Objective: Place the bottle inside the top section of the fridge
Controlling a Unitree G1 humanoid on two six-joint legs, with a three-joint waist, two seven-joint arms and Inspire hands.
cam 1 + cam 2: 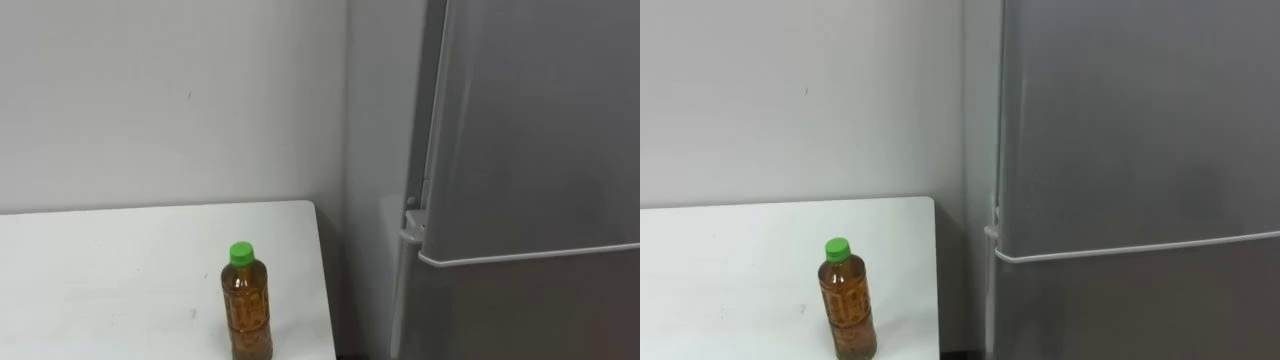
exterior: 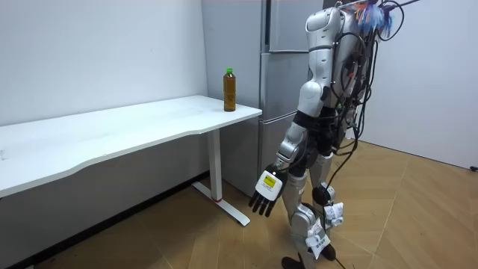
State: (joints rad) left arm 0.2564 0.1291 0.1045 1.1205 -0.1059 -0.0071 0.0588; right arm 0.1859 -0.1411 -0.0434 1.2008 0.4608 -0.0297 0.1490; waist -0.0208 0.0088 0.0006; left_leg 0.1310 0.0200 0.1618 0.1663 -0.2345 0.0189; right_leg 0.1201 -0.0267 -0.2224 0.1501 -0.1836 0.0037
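Observation:
A clear bottle (image 1: pixel 247 305) of brown drink with a green cap stands upright on the white table (image 1: pixel 100 270), near its right end and close to the front edge. To its right is the grey fridge (image 1: pixel 540 130), with upper and lower doors both closed and a seam (image 1: pixel 530 255) between them. In the room view I stand on the floor facing the fridge (image 2: pixel 287 30), a step from the bottle (image 2: pixel 230 90). My left hand (image 2: pixel 267 196) hangs low at my side, open, with nothing in it.
The table (image 2: pixel 134 131) runs long along the wall toward the room view's left, on a white leg (image 2: pixel 216 168). A narrow gap separates its right end from the fridge. Wooden floor lies behind me and to the room view's right.

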